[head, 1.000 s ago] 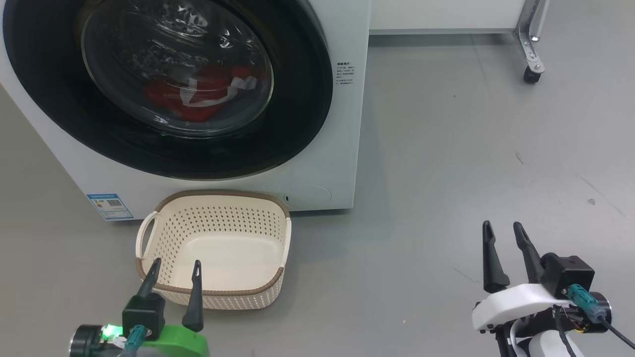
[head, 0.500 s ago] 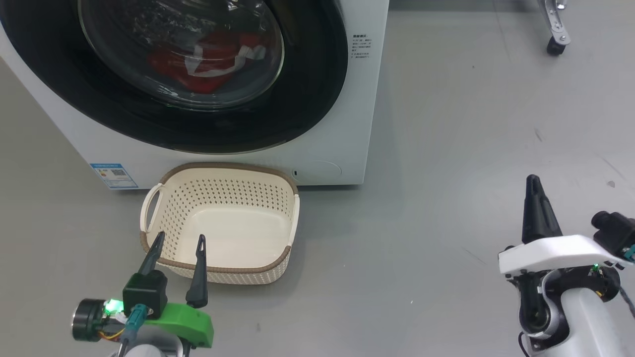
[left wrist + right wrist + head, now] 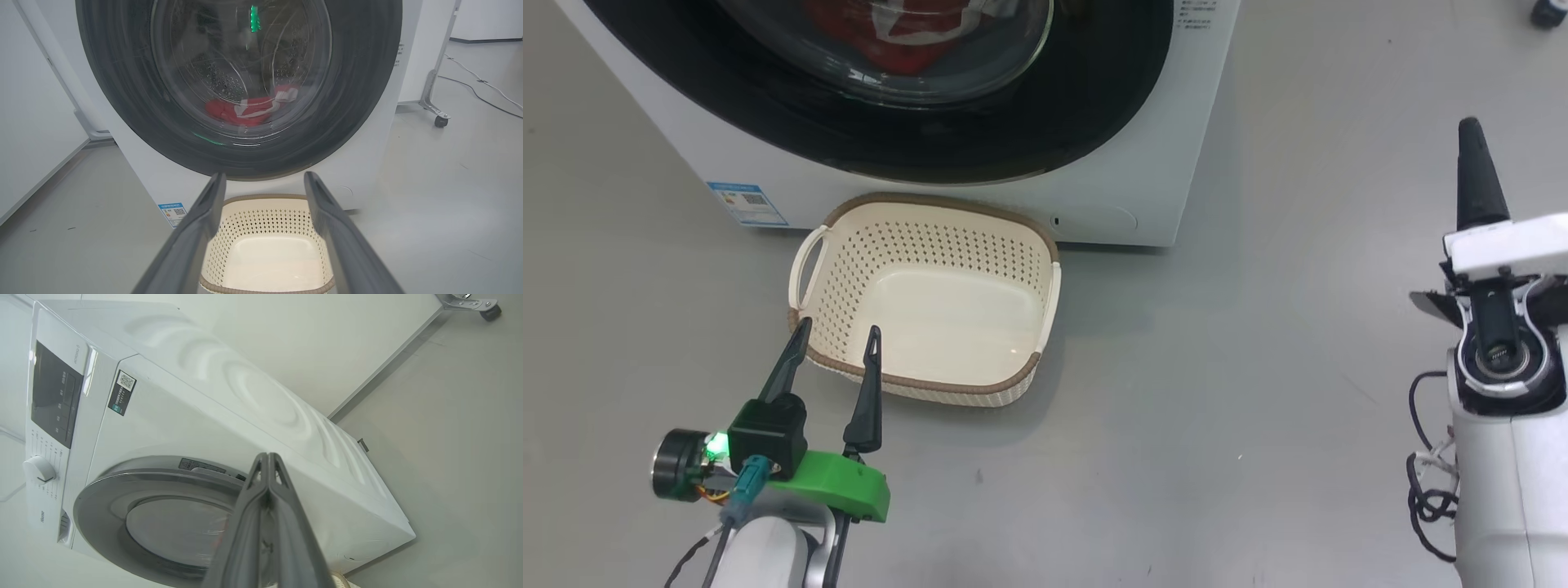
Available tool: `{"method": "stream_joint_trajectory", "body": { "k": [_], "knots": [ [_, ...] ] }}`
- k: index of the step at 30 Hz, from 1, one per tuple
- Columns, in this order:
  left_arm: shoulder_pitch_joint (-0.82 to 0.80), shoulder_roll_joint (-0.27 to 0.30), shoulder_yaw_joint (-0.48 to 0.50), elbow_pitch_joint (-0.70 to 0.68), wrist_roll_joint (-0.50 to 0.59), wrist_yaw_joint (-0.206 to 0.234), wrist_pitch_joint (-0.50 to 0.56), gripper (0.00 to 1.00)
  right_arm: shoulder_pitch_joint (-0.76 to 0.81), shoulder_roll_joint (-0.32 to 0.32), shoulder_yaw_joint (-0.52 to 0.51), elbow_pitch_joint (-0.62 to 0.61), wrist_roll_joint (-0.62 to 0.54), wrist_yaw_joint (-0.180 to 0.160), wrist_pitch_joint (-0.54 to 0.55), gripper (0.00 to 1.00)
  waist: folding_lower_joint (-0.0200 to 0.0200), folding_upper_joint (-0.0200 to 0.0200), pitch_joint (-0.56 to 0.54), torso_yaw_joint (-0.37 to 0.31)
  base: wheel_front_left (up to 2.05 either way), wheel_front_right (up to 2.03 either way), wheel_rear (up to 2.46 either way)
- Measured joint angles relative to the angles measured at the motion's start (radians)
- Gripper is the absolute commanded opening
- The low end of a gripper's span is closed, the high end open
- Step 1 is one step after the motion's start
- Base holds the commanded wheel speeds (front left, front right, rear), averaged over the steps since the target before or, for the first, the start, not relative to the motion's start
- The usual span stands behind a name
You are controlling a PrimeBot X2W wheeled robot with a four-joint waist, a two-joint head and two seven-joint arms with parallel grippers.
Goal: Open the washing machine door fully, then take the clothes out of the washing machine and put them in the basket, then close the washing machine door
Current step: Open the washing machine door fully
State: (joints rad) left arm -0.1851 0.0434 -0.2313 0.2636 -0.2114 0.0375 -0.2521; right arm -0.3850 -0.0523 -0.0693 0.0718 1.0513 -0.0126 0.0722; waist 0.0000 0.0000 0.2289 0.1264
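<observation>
The white washing machine [image 3: 1168, 147] stands at the top of the head view with its washing machine door [image 3: 1094, 106] closed, the black rim flush with the front. Behind the glass lie the red clothes [image 3: 890, 37] with white trim, and they appear again as the clothes [image 3: 245, 112] in the left wrist view. The cream basket [image 3: 947, 390] sits empty on the floor against the washer's base. My left gripper [image 3: 840, 325] is open, its tips over the basket's near rim. My right gripper [image 3: 1470, 135] is shut on nothing, off to the right of the washer; the right gripper [image 3: 267, 457] points at the washer's right front edge.
Grey floor [image 3: 1298, 343] lies open between the washer and my right arm. A metal frame leg on a castor [image 3: 440, 121] stands right of the washer, with a cable [image 3: 482, 81] on the floor behind it. A white panel [image 3: 32, 122] runs along the washer's left.
My right gripper has shut its fingers, turned and moved up the right side of the head view. The head camera has shifted, so washer and basket sit higher. The left gripper stays open.
</observation>
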Motion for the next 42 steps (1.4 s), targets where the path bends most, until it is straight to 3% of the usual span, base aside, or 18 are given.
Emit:
{"method": "stream_joint_trajectory", "body": {
  "k": [7,16,28,42],
  "knots": [
    [-0.032,-0.002,-0.013,-0.015,-0.014,-0.008,0.0,1.0,-0.156,-0.005,0.006,0.0,0.034,-0.052,0.091,0.0,0.0,0.0,0.072,0.05,0.0,0.0,0.0],
    [-0.087,-0.006,-0.028,-0.026,-0.04,-0.017,0.0,1.0,-0.353,-0.02,0.017,0.026,0.049,-0.087,0.174,0.0,0.0,-0.0001,0.176,0.109,0.0,0.0,0.0],
    [-0.142,-0.012,-0.054,-0.033,-0.081,-0.017,0.0,1.0,-0.518,-0.031,0.014,0.134,0.087,-0.104,0.249,0.0,0.0,0.0,0.274,0.186,0.0,0.0,0.0],
    [-0.184,-0.017,-0.059,-0.04,-0.126,-0.016,0.0,1.0,-0.642,-0.032,-0.006,0.23,0.13,-0.106,0.285,0.0,0.0001,0.0,0.34,0.229,0.0,0.0,0.0]
  ]
}}
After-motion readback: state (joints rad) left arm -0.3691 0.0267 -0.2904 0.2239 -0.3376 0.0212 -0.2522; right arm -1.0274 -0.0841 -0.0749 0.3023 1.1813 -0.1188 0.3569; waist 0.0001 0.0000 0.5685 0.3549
